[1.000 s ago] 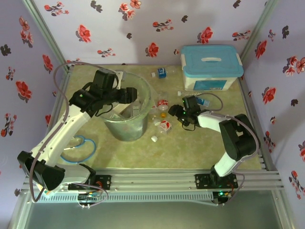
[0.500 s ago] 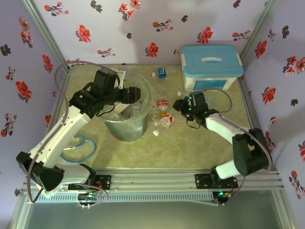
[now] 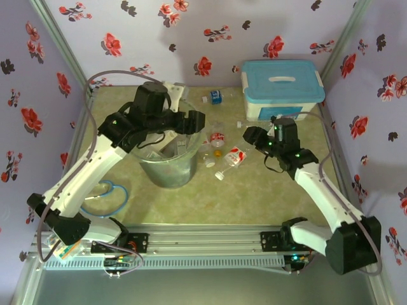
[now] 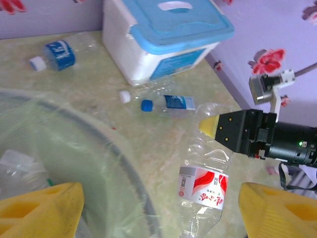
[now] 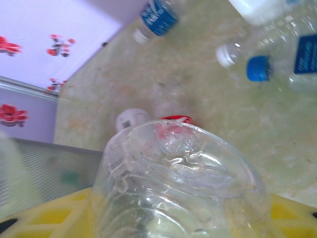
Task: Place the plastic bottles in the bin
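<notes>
The bin [image 3: 166, 166] stands left of centre, a grey bucket lined with a clear bag, with bottles [image 3: 160, 151] inside. My left gripper [image 3: 194, 121] hangs open over its right rim [image 4: 130, 171], nothing between its yellow fingers [image 4: 43, 207]. My right gripper [image 3: 252, 136] is shut on the base of a clear red-labelled bottle [image 3: 234, 159], which slants down toward the table with its white cap [image 3: 219, 175] lowest. That bottle [image 5: 178, 183] sits between the yellow pads [image 5: 47, 214] and also shows in the left wrist view [image 4: 203, 186]. More bottles lie loose: a blue-labelled one [image 3: 215, 96], a red-labelled one [image 3: 217, 136], and a blue-capped one [image 4: 168, 103].
A white box with a light-blue lid [image 3: 281, 89] stands at the back right. A blue cable [image 3: 108, 190] loops on the table by the left arm. Small bottles and an orange cap [image 3: 217, 153] crowd the strip between the bin and the held bottle.
My right gripper closed on the red-labelled bottle and drew it right, off the table. My left gripper swung right across the bin's rim and opened wider.
</notes>
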Tool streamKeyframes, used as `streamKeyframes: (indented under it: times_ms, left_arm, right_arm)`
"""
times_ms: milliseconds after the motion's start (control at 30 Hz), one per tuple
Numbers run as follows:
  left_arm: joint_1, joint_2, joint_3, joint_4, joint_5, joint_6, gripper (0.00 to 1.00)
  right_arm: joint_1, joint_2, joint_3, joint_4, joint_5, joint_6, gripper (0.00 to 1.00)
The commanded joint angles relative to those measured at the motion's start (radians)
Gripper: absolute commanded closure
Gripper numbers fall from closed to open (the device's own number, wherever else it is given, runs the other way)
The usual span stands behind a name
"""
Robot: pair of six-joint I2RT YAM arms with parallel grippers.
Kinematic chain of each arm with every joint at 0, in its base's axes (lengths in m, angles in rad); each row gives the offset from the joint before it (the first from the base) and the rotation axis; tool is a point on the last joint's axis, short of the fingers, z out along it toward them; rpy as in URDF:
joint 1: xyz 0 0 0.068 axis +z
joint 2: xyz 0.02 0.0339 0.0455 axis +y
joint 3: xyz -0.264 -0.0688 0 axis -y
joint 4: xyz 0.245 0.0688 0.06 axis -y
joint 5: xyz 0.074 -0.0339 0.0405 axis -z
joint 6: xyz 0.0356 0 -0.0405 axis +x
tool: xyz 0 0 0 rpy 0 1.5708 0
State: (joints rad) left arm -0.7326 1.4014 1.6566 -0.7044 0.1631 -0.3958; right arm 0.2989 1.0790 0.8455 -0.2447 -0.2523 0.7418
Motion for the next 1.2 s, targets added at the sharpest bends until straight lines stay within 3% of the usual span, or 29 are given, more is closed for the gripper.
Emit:
streamKeyframes:
  times_ms: [0, 200, 367, 700, 900, 1067, 1167]
  left_arm:
    - [-0.043, 0.039, 0.062, 0.004, 0.093, 0.052, 0.08]
    - [-0.097, 0.099, 0.133, 0.01, 0.152, 0.07, 0.0]
    - [-0.108, 0.117, 0.152, 0.022, 0.216, 0.062, 0.0]
    - [-0.115, 0.189, 0.202, 0.005, 0.23, 0.046, 0.01]
    - [-0.122, 0.19, 0.196, 0.014, 0.239, 0.047, 0.14]
    - [-0.122, 0.19, 0.19, 0.022, 0.242, 0.04, 0.33]
    - [-0.122, 0.194, 0.193, 0.028, 0.243, 0.038, 0.37]
  right_arm:
    - [-0.007, -0.061, 0.051, 0.048, -0.063, -0.053, 0.57]
    - [0.005, -0.082, 0.083, 0.318, -0.224, 0.008, 0.6]
    - [0.02, -0.073, 0.139, 0.378, -0.273, 0.018, 0.6]
    - [0.063, -0.029, 0.163, 0.496, -0.316, 0.095, 0.6]
    - [0.072, -0.005, 0.17, 0.535, -0.311, 0.111, 0.6]
    - [0.081, 0.012, 0.169, 0.554, -0.301, 0.116, 0.59]
    - [0.082, 0.025, 0.166, 0.569, -0.302, 0.117, 0.57]
